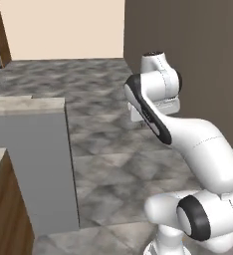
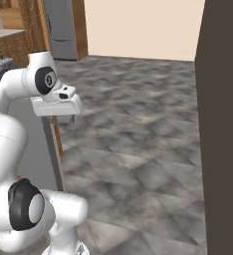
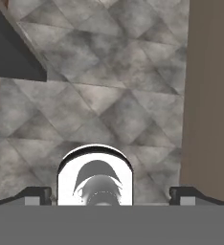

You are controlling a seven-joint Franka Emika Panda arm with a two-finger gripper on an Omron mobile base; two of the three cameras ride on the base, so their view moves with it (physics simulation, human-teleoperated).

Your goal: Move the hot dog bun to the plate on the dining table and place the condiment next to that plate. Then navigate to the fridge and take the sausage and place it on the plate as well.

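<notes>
Pincer (image 3: 111, 195) is wide apart and holds nothing, pointing down at the grey marbled floor (image 3: 109, 95) with a dark brown wall (image 3: 212, 95) just beside it. The fridge (image 2: 63, 30) stands far across that floor from the arm, set in a wooden surround. A grey cabinet side (image 1: 39, 169) sits near the arm, opposite the wall.

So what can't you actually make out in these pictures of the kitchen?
- Tall grey steel fridge, right base view: its top is cut off by the picture's edge, and its door is closed, so the inside is hidden.
- Two-finger gripper, hand view: just the dark fingertips peek up, wide apart, with nothing between them.
- Grey counter block, left base view: its left part runs off the edge.
</notes>
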